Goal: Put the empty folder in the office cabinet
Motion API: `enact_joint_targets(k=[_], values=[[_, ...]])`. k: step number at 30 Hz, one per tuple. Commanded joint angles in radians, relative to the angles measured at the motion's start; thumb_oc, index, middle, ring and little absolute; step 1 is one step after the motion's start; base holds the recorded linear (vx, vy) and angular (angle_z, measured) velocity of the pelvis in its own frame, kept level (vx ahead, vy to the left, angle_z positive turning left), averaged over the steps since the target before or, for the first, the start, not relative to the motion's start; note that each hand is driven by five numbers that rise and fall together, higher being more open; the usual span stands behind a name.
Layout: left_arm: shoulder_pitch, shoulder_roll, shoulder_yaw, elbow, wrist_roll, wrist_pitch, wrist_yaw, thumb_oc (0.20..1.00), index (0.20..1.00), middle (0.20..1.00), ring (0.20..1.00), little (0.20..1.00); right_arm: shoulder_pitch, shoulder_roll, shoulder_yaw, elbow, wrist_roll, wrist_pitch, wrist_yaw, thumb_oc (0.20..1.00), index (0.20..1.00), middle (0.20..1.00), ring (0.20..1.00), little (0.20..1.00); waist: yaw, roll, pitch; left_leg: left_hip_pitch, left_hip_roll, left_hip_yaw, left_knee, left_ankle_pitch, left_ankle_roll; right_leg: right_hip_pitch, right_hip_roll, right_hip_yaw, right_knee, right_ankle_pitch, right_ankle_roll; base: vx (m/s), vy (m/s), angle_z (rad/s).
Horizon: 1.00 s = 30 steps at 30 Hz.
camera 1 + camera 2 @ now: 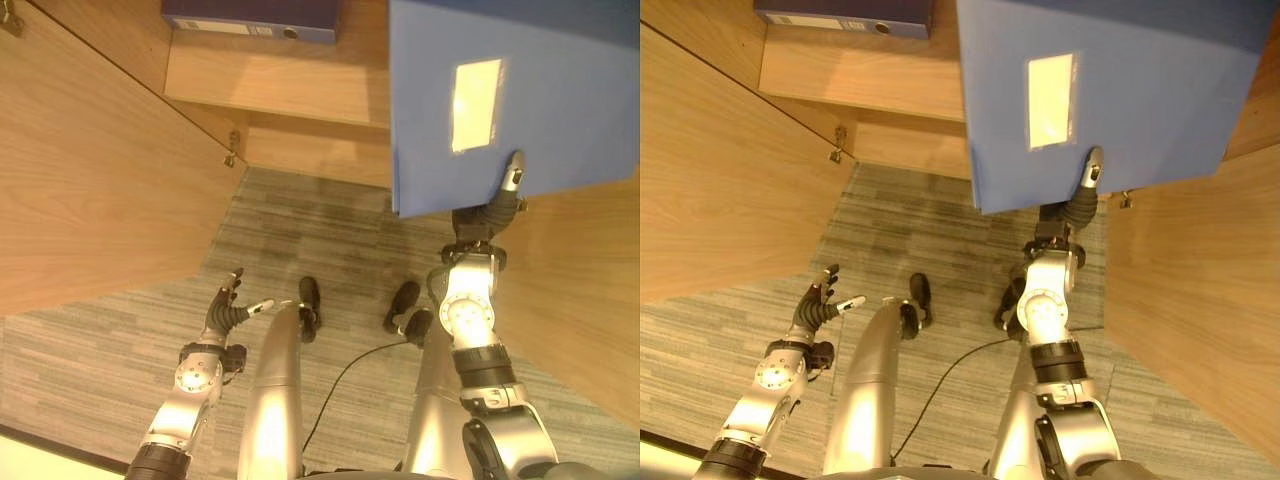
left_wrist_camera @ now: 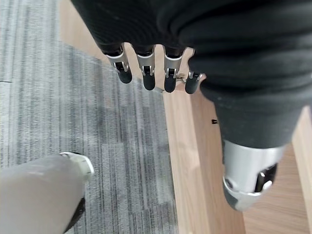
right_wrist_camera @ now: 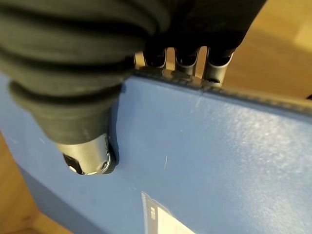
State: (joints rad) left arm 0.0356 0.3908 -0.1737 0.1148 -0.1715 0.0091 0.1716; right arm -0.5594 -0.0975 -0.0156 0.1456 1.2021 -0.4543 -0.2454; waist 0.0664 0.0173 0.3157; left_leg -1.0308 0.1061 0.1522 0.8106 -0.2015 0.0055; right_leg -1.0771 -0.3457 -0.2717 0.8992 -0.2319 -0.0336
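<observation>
Pinching the blue folder (image 1: 1110, 100) by its lower edge, our right hand (image 1: 1080, 195) lifts it toward the cabinet shelf (image 1: 870, 85); our left hand (image 1: 820, 305) hangs relaxed, empty, clear.

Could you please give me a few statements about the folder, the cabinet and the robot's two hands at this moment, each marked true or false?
1. The right hand grips the large blue folder with a pale label by its lower edge, thumb on the face. True.
2. The left hand also holds that folder. False: it hangs low over the grey striped carpet, fingers relaxed and holding nothing.
3. A second, darker blue folder already lies on the wooden cabinet shelf. True.
4. The wooden cabinet door on the robot's left is closed. False: it stands swung open.
5. The held folder rests flat on the carpet. False: it is raised in front of the cabinet.
</observation>
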Motion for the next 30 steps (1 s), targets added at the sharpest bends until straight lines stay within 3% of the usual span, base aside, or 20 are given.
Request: enact_joint_targets(k=[1,5,15,22,30], values=[[0.057,0.074,-0.022,-0.013,-0.004,-0.008,0.026,1.0,1.0,1.0,1.0,1.0,-0.108,-0.072,-0.063,-0.066,-0.061,-0.111,-0.092,0.2,0.2,0.2,0.2,0.2,0.013,-0.005,-0.116,0.013,-0.028,-0.082,-0.091,-0.02,0.001,0.097,-0.005,0.046,-0.056,-0.025,0.061,0.02,-0.028,0.08],[0.052,0.104,-0.022,0.006,-0.004,-0.001,0.027,1.0,1.0,1.0,1.0,1.0,-0.305,-0.178,-0.13,0.067,-0.058,-0.141,-0.179,0.2,0.2,0.2,0.2,0.2,0.037,-0.019,-0.142,0.033,-0.03,-0.093,-0.113,-0.017,-0.005,0.118,-0.004,0.035,-0.065,-0.024,0.068,0.03,-0.042,0.09],[0.042,0.148,-0.028,0.027,-0.018,-0.01,0.018,1.0,1.0,1.0,1.0,1.0,-0.509,-0.339,-0.119,0.258,-0.045,-0.129,-0.227,0.2,0.2,0.2,0.2,0.2,0.07,-0.033,-0.161,0.105,-0.035,-0.108,-0.188,-0.003,-0.015,0.195,-0.002,0.001,-0.113,-0.014,0.087,0.02,-0.021,0.08],[0.046,0.18,-0.033,0.05,-0.056,-0.024,0.03,1.0,1.0,1.0,1.0,1.0,-0.703,-0.524,-0.05,0.597,-0.056,-0.019,-0.287,0.2,0.2,0.2,0.2,0.2,0.098,-0.039,-0.169,0.104,-0.036,-0.121,-0.176,-0.005,-0.019,0.215,-0.007,-0.017,-0.104,-0.018,0.097,0.0,0.008,0.06],[0.05,0.208,-0.034,0.054,-0.08,-0.031,0.039,1.0,1.0,1.0,1.0,1.0,-0.791,-0.609,-0.015,0.862,-0.01,0.082,-0.281,0.2,0.2,0.2,0.2,0.2,0.126,-0.045,-0.172,0.111,-0.039,-0.14,-0.17,-0.01,-0.02,0.244,-0.013,-0.04,-0.099,-0.036,0.099,0.01,-0.018,0.06]])
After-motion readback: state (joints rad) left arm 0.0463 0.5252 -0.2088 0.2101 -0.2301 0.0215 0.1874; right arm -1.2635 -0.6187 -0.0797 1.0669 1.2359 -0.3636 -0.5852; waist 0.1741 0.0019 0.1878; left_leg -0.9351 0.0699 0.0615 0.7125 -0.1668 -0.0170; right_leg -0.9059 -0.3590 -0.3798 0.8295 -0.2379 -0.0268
